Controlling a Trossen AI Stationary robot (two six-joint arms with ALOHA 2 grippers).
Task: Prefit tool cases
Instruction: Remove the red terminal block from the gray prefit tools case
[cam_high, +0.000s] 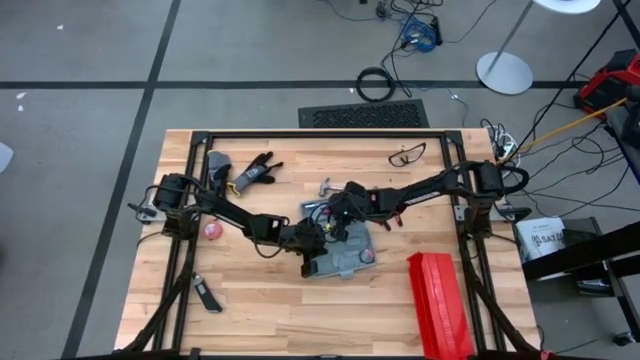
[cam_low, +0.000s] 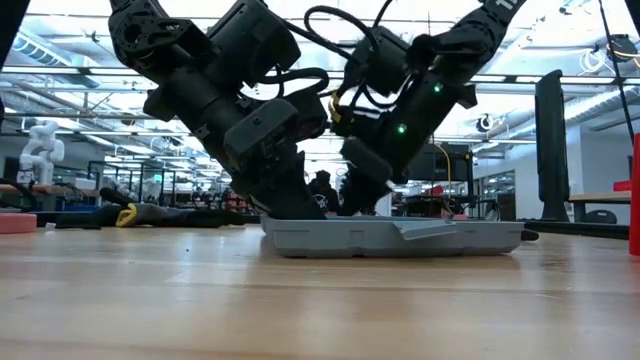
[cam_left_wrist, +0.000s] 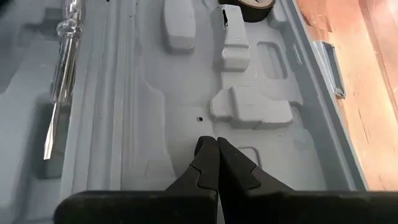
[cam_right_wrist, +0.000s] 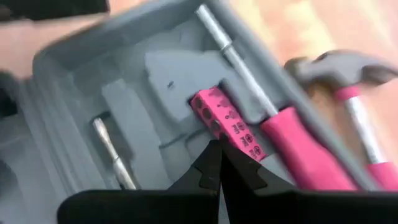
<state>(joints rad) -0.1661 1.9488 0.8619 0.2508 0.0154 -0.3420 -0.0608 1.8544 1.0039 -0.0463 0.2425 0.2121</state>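
The tool case (cam_high: 345, 255) lies open and flat on the wooden table, showing its grey moulded slots (cam_left_wrist: 249, 106). In it lie a clear-handled screwdriver (cam_left_wrist: 64, 59), a pink-handled screwdriver (cam_right_wrist: 298, 149), a pink block (cam_right_wrist: 227, 124) and a black roll (cam_left_wrist: 249, 6). My left gripper (cam_left_wrist: 216, 144) is shut and slants down into the tray's middle (cam_low: 290, 200). My right gripper (cam_right_wrist: 217, 149) is shut and slants down at the pink block from the far right side (cam_low: 360, 185). My left gripper sets its shut fingertips (cam_left_wrist: 205, 149) against the tray's bare floor (cam_left_wrist: 186, 134) beside a raised slot, slanting down from the table's left. The case lies flat on the table. My right gripper has its shut tips at the pink block's end (cam_right_wrist: 214, 127); whether they touch it I cannot tell.
A pink-handled hammer (cam_right_wrist: 348, 81) lies on the table just beside the case. A long red ribbed box (cam_high: 440, 300) stands near the front right. Black gloves (cam_high: 255, 172), a pink ball (cam_high: 212, 230), glasses (cam_high: 408, 155) and a small knife (cam_high: 207, 295) lie around.
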